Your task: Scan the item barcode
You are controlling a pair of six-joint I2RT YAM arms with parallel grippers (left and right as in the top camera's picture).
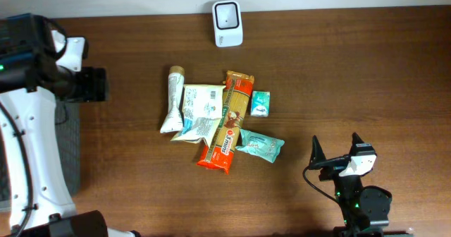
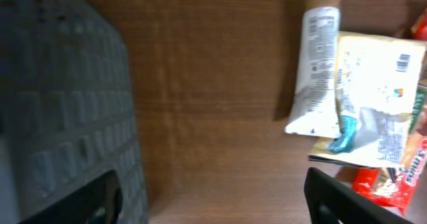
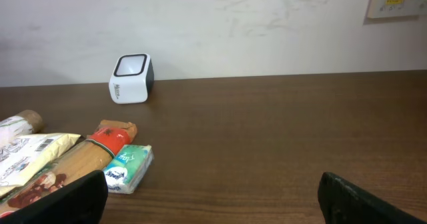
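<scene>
Lying mid-frame below white scanner (image 1: 227,23), heaped groceries (image 1: 220,120); left gripper (image 2: 210,177) and lower-right right gripper (image 1: 335,144), jaws spread, apparently empty.

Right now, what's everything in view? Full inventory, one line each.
barcode scanner: 1, white with dark window, by the wall, behind the pile
tube: 1, white with tan cap, left end of pile
pouch: 1, cream, against the tube's right side
spaghetti pack: 1, orange-red, middle of pile
small box: 1, green and white, right of the spaghetti pack
soft packet: 1, teal, near-right corner of pile
basket: 1, grey, left edge of table
table: 1, brown wood
left gripper: 1, black, open and empty, left of pile
right gripper: 1, black, open and empty, near right
</scene>
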